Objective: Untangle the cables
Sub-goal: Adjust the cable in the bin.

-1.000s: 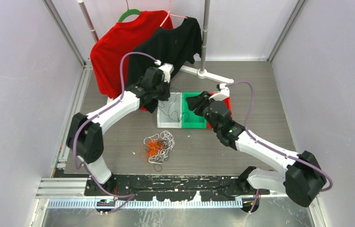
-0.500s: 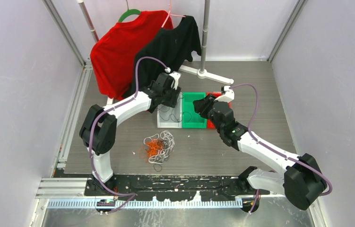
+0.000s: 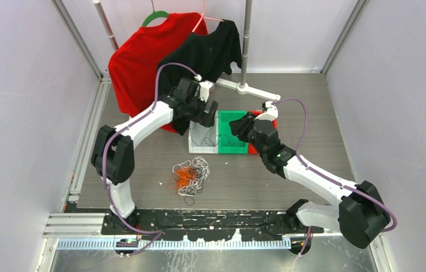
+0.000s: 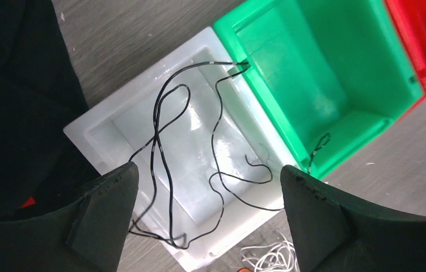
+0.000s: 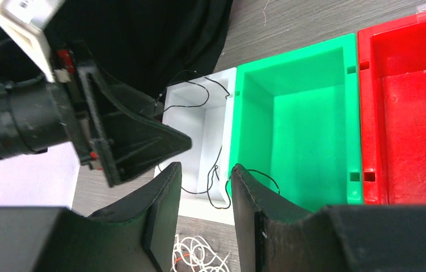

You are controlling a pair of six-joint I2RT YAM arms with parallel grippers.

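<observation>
Left gripper (image 4: 209, 173) gapes wide, pointing down; right gripper (image 5: 203, 173) is only narrowly parted.

Seen on the grey wood-grain desk (image 3: 324, 113): 3 open bins touching in a row, white bin (image 3: 203, 151), green bin (image 3: 232, 149), red bin (image 5: 414, 124), a loose tangle of orange, white and black cables (image 3: 190, 174) near the white one's front, and a rack pole's white foot (image 3: 243, 88) behind.

The top camera looked down from high at the near side over the whole table (image 3: 335, 113); both wrist cameras hung close above, facing down — sharing the white bin (image 4: 94, 127) and green bin (image 4: 312, 68).
</observation>
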